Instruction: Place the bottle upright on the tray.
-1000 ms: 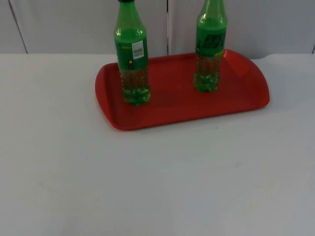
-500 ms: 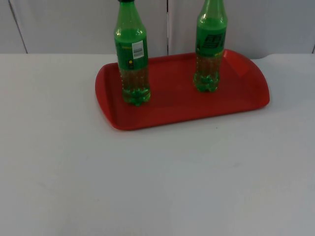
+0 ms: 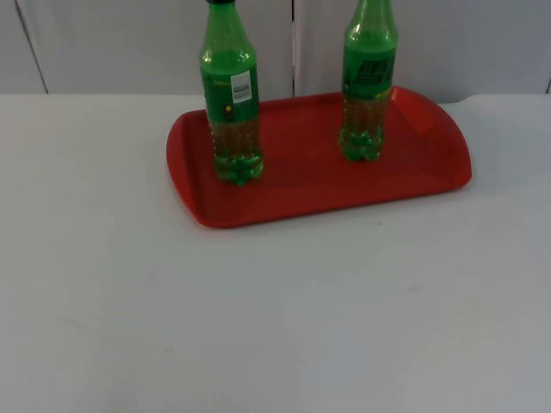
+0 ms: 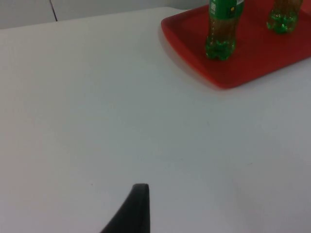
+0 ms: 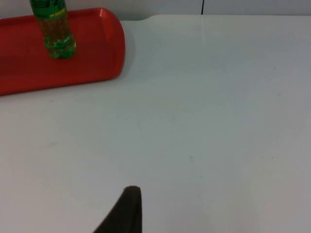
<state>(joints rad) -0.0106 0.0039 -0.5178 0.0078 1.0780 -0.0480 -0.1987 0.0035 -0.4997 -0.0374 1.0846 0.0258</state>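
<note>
Finger spacing cannot be told for either the left gripper (image 4: 138, 208) or the right gripper (image 5: 127, 208), both over bare white table (image 3: 275, 301); two upright green plastic bottles (image 3: 231, 95) (image 3: 368, 82) stand on the red plastic tray (image 3: 301, 185), upper centre.

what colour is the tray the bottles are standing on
Red, all one colour: the tray shows best in the top view, with both green bottles upright on it.

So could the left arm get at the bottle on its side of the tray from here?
Probably yes. The left gripper is over bare table, and nothing lies between it and the left bottle, upright near the tray's edge.
</note>
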